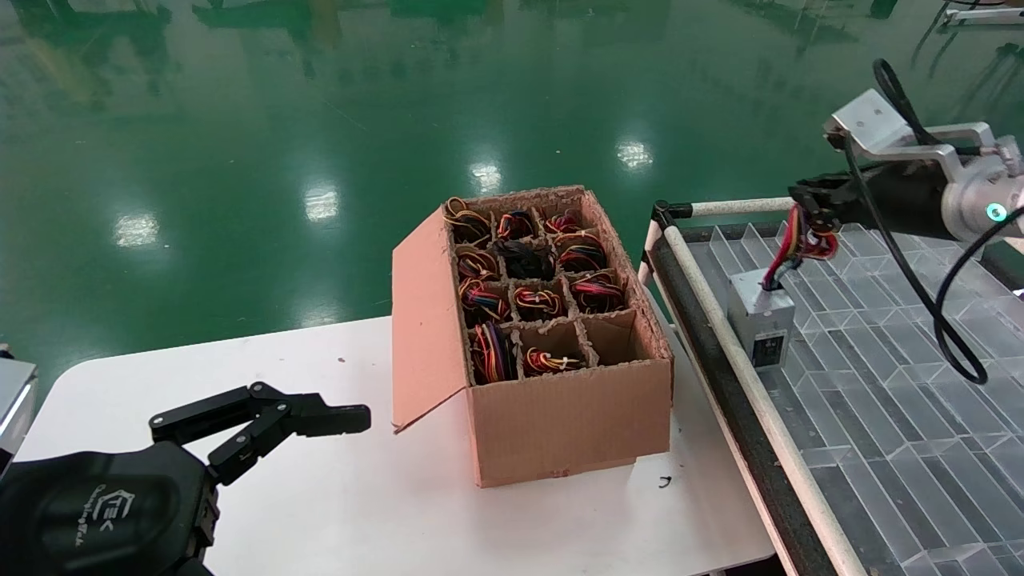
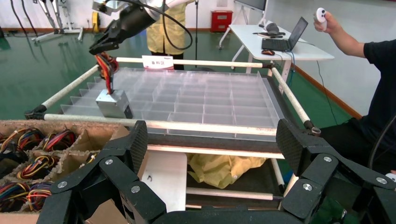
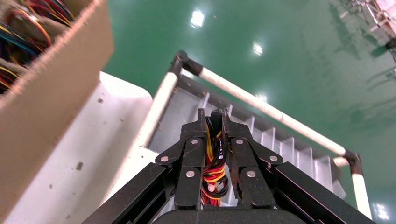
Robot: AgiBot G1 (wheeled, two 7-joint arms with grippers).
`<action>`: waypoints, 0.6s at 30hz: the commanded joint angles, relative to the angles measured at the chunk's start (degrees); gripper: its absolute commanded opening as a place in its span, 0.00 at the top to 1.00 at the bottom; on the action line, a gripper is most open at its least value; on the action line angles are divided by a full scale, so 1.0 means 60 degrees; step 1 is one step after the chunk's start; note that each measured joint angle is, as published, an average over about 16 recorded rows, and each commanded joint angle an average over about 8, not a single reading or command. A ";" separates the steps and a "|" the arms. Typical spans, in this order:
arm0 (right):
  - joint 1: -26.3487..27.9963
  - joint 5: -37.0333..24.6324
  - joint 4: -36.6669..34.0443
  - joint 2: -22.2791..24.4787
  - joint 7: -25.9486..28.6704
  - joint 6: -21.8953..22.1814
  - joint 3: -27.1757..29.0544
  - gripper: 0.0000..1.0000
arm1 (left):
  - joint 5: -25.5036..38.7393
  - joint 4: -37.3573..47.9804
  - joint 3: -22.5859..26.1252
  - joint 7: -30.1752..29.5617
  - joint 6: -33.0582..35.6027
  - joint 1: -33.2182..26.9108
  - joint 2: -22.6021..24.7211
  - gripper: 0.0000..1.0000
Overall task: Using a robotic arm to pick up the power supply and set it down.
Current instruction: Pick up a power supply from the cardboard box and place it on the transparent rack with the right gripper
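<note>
The power supply (image 1: 760,317) is a small grey box with a black socket panel, over the far-left part of the clear divided tray (image 1: 880,384). Its red, yellow and black wires (image 3: 214,161) run up into my right gripper (image 1: 806,211), which is shut on the bundle above the box. The left wrist view shows the same box (image 2: 113,103) hanging from the right gripper (image 2: 101,45), with its bottom at the tray's dividers; I cannot tell if it touches. My left gripper (image 1: 352,418) stands open and empty low over the white table (image 1: 360,496), left of the carton.
A cardboard carton (image 1: 560,424) with cells full of coloured wire coils stands mid-table, flap hanging on its left side. White pipe rails (image 1: 720,336) frame the tray. In the left wrist view, a person (image 2: 373,84) holding a controller sits to the right of the tray. Yellow plastic (image 2: 224,168) lies under it.
</note>
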 commanded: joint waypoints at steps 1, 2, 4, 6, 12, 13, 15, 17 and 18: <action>-0.0035 -0.0017 -0.0024 0.0038 0.0032 0.0077 -0.0012 1.00 | -0.0001 0.0000 0.0001 0.0001 0.0000 0.0000 0.0000 0.00; -0.0057 -0.0016 -0.0028 0.0070 0.0044 0.0099 -0.0012 1.00 | -0.0001 0.0000 0.0002 0.0001 -0.0001 0.0000 -0.0001 0.00; -0.0105 -0.0012 -0.0031 0.0137 0.0065 0.0128 -0.0010 1.00 | -0.0002 0.0000 0.0003 0.0001 -0.0001 -0.0001 -0.0001 0.00; -0.0155 -0.0007 -0.0027 0.0198 0.0080 0.0140 -0.0006 1.00 | -0.0002 0.0000 0.0004 0.0002 -0.0002 -0.0001 -0.0001 0.00; -0.0300 0.0016 0.0007 0.0330 0.0103 0.0150 0.0010 0.95 | -0.0004 0.0000 0.0007 0.0003 -0.0003 -0.0001 -0.0003 0.00; -0.0323 0.0021 0.0015 0.0345 0.0104 0.0154 0.0014 0.86 | -0.0005 0.0000 0.0007 0.0004 -0.0003 -0.0002 -0.0003 0.00; -0.0369 0.0032 0.0031 0.0367 0.0104 0.0165 0.0021 0.61 | -0.0005 0.0000 0.0008 0.0004 -0.0003 -0.0002 -0.0003 0.00; -0.0408 0.0042 0.0046 0.0380 0.0101 0.0178 0.0028 0.36 | -0.0006 0.0000 0.0009 0.0004 -0.0004 -0.0002 -0.0004 0.00; -0.0427 0.0046 0.0051 0.0387 0.0100 0.0187 0.0030 0.24 | -0.0006 0.0000 0.0009 0.0005 -0.0004 -0.0002 -0.0004 0.00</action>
